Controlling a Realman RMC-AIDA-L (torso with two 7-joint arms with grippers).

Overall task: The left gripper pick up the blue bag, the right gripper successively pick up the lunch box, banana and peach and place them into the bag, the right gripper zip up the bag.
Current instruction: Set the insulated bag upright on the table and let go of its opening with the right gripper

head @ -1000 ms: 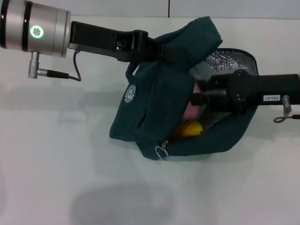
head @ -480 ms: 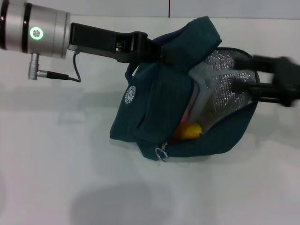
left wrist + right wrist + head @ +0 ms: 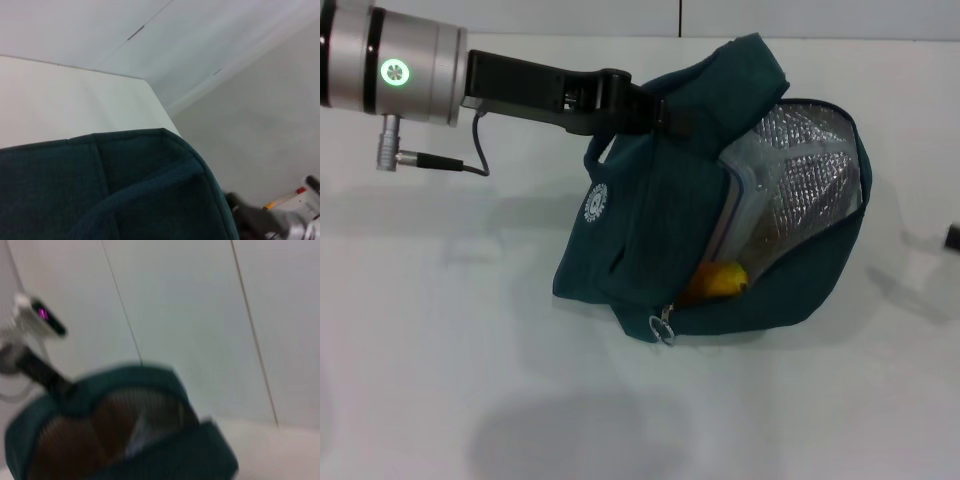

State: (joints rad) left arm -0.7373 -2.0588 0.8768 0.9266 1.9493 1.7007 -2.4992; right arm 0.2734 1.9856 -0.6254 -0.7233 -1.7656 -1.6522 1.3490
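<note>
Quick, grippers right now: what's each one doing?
Left gripper: shut on the blue bag, holding it up by its top.
Right gripper: out of the bag; only a sliver shows at the head view's right edge, it is open.

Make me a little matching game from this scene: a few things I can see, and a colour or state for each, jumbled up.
Things:
1. blue bag
2. banana
3. left gripper
4. lunch box

States:
A. yellow tip showing at the opening
B. clamped on the bag's top
C. unzipped, foil lining showing
D. clear, standing inside against the foil

Pairs: 1-C, 2-A, 3-B, 4-D
</note>
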